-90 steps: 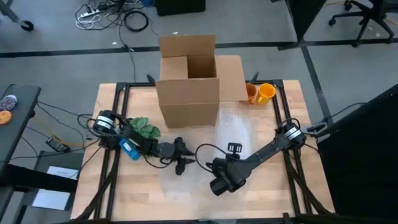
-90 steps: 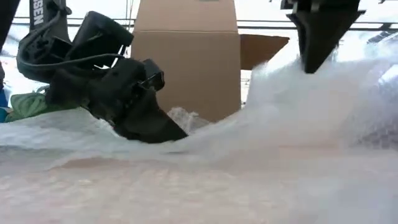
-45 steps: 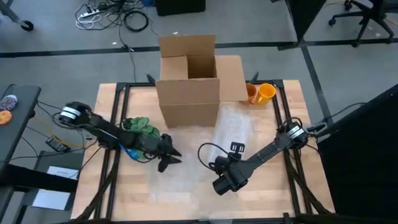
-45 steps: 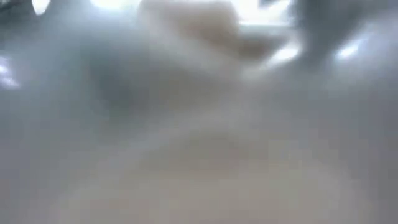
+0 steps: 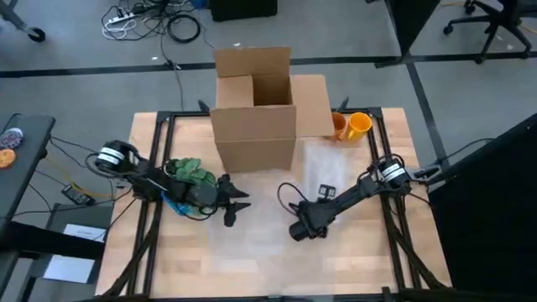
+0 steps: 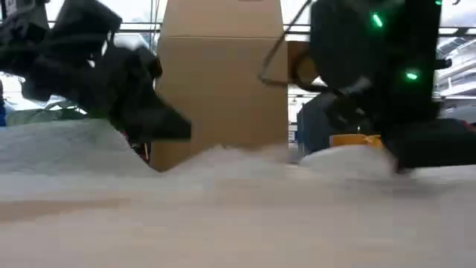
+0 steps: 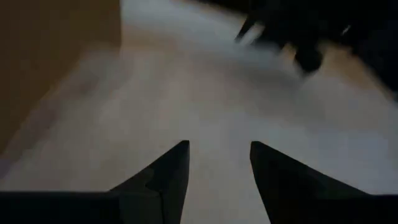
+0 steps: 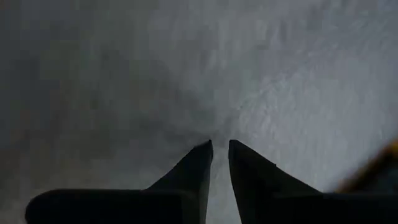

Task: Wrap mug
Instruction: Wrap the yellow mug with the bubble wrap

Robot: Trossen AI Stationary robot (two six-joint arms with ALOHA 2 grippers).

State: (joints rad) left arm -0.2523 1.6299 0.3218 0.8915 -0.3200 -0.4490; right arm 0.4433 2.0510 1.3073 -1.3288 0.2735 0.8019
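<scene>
An orange mug [image 5: 358, 125] stands on the table's far right, beside the cardboard box [image 5: 254, 109]. A clear sheet of bubble wrap [image 5: 315, 172] lies spread over the table's middle and shows as a white heap [image 6: 223, 167] in the low view. My right gripper [image 5: 296, 232] is low over the near middle, shut on the wrap [image 8: 261, 93]. My left gripper [image 5: 234, 207] hovers open just above the wrap's left part [image 7: 205, 93], touching nothing. My right gripper pinches a gathered bit of the bubble wrap [image 8: 217, 135] between its two fingertips, which leave only a thin gap. The fingers slant down from the table's right side. Creases in the wrap run to the tips, and the sheet around them lies on the table.
A green bundle [image 5: 190, 173] and a blue object [image 5: 174, 201] lie by my left arm. The open box stands at the far middle, with one flap folded out toward the mug. Dark frame rails [image 5: 159, 134] run along the table's sides.
My right gripper has come down and moved toward the far edge, still shut on the wrap. The wrap, drawn up to it a second ago, swept past the low camera and now lies low. My left gripper swung toward the left edge, then came partway back.
</scene>
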